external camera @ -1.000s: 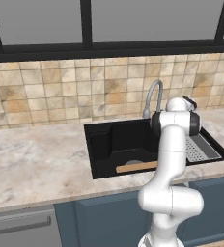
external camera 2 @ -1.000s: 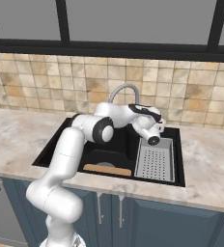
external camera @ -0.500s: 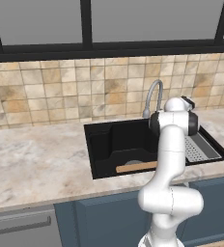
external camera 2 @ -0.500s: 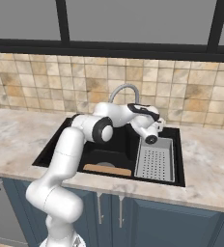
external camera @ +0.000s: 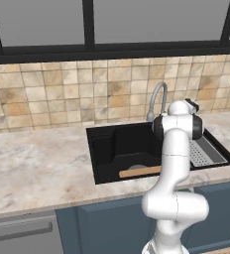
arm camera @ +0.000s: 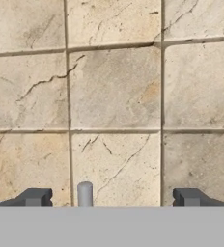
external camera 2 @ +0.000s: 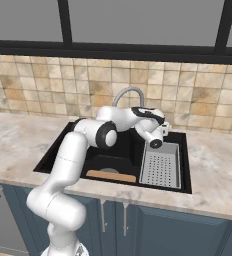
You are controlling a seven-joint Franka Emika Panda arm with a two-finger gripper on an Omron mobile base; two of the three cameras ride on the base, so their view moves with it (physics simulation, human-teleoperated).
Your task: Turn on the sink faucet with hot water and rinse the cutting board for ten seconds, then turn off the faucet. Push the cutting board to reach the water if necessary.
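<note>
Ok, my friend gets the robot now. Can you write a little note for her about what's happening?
Gripper: open, holding nothing, up at the back of the sink facing the tiled wall. A small grey post, perhaps the tap's handle, stands between the fingertips, nearer one side.
Sink faucet: at the back of the sink; no water running that I can see.
Cutting board: lying flat in the basin by the front wall, left of the grey drain tray.
Done: the arm has reached the tap.
Left: turn on hot water, rinse the board for ten seconds (push it under the stream if needed), turn the tap off.
</note>
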